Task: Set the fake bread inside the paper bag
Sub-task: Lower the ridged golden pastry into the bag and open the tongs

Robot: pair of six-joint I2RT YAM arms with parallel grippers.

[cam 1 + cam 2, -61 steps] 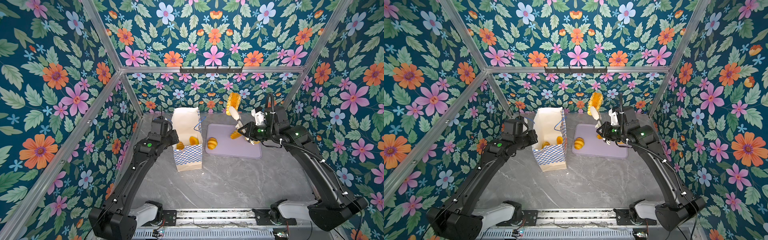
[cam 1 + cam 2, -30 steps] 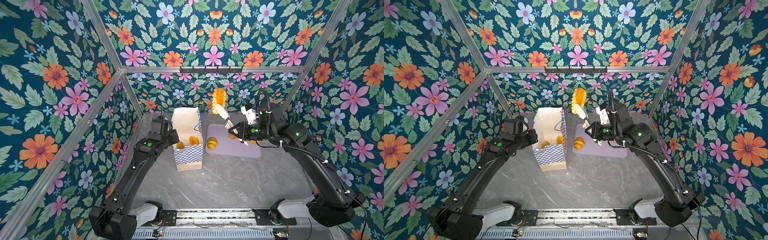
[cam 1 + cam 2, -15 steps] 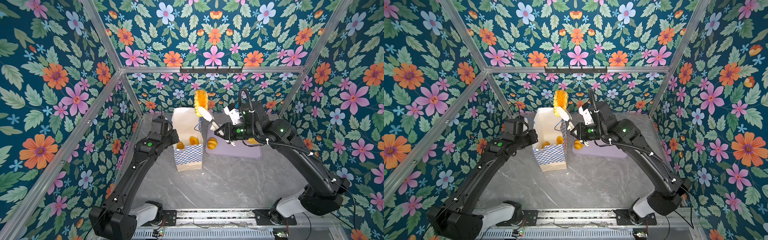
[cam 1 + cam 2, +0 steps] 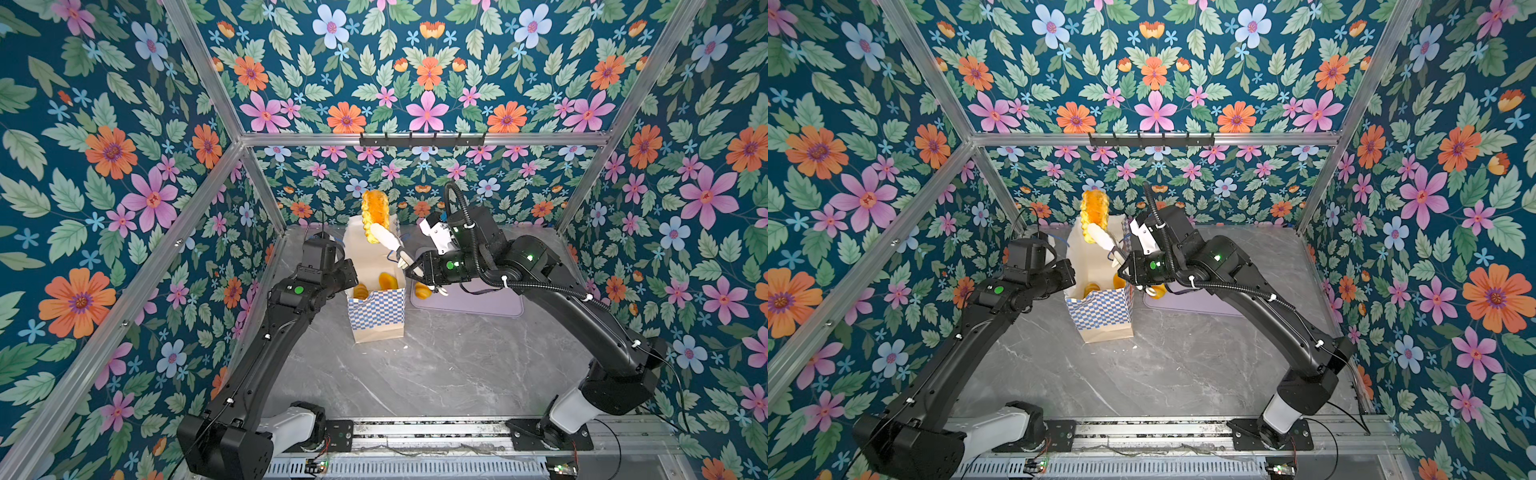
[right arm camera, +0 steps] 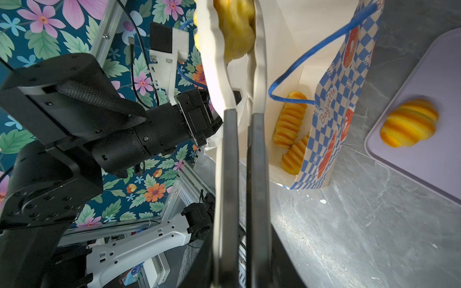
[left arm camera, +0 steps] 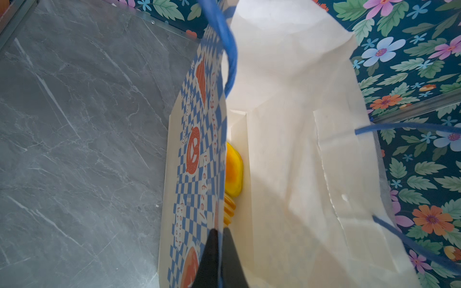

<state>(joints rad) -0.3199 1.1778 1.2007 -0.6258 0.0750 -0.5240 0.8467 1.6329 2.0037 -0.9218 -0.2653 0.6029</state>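
Right end effector (image 4: 376, 232) clamps the loaf (image 4: 375, 205) above the paper bag (image 4: 380, 309).

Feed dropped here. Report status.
Left gripper shut on paper bag rim. Right gripper shut on long loaf, above bag mouth. Nothing blocking; one croissant on tray.

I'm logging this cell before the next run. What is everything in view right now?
paper bag: one, cream with blue-and-white checks, upright mid-table
ridged long loaf: one, golden, held above the bag's mouth
pastries in the bag: at least two, golden, on its floor
croissant: one, yellow-orange, on the tray
tray: one, lilac, right of the bag in both top views
table: one, grey marble, under everything
hook rail: one, black, back wall
left gripper: one, black, shut on the bag's checkered wall
right gripper: one, white-fingered, shut on the loaf
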